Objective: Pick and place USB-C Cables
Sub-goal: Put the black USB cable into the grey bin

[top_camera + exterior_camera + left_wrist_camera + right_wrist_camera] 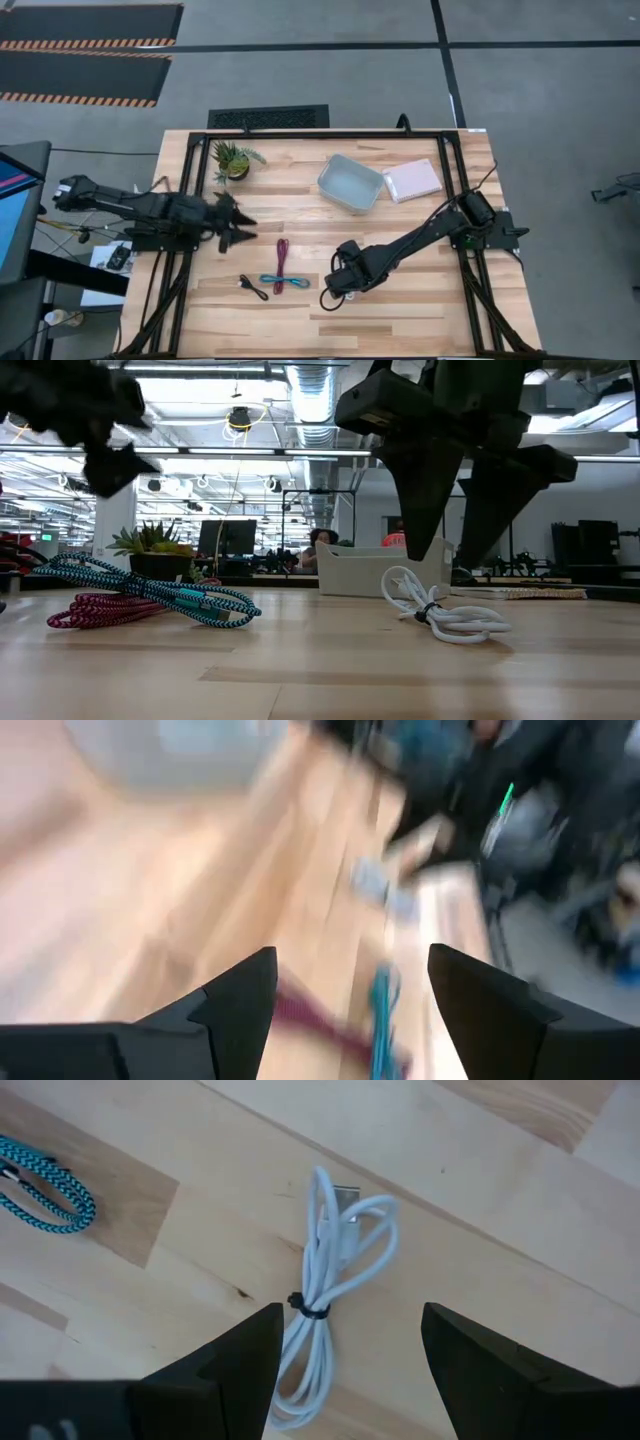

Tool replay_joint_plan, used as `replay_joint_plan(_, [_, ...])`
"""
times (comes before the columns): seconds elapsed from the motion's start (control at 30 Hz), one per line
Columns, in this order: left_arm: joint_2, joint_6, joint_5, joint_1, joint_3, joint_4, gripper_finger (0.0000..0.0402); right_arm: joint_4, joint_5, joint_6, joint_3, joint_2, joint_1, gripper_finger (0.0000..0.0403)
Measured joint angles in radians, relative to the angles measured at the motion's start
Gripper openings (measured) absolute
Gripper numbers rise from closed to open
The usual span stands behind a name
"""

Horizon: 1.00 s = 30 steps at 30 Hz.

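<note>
The right gripper [345,1370] is held spread directly above the white cable [328,1292], which lies bundled on the table [420,310] between the fingers [478,1370] without being grasped. The teal cable [286,282], maroon cable [283,259] and black cable [253,287] are laid near the table's front left. The left gripper [243,228] is held released, empty, above the table's left side beside the plant [232,159]. The clear bin [351,183] is positioned well behind the cables.
</note>
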Motion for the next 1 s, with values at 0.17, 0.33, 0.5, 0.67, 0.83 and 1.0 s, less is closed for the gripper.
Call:
replay_joint_plan(0.17, [0.214,0.038,0.047,-0.099,0.0,0.021,0.0249,0.0,0.0,-0.001,0.0,0.0,0.0,0.0265])
replay_joint_plan(0.33, [0.396,0.118,-0.036,-0.215,0.0,0.08,0.0249,0.0,0.0,-0.001,0.0,0.0,0.002,0.0265])
replay_joint_plan(0.5, [0.526,0.196,-0.117,-0.309,0.0,0.225,0.0249,0.004,0.0,0.002,0.0,0.0,0.0,0.0265])
replay_joint_plan(0.67, [0.606,0.243,-0.109,-0.392,0.001,0.261,0.0248,0.004,0.0,0.001,0.0,0.0,0.0,0.0265])
replay_joint_plan(0.83, [0.63,0.24,-0.092,-0.461,0.001,0.26,0.0249,0.008,0.0,-0.001,0.0,0.0,0.0,0.0265])
replay_joint_plan(1.0, [0.639,0.265,-0.091,-0.523,0.001,0.269,0.0249,0.012,0.0,-0.004,-0.001,0.0,0.0,0.0265])
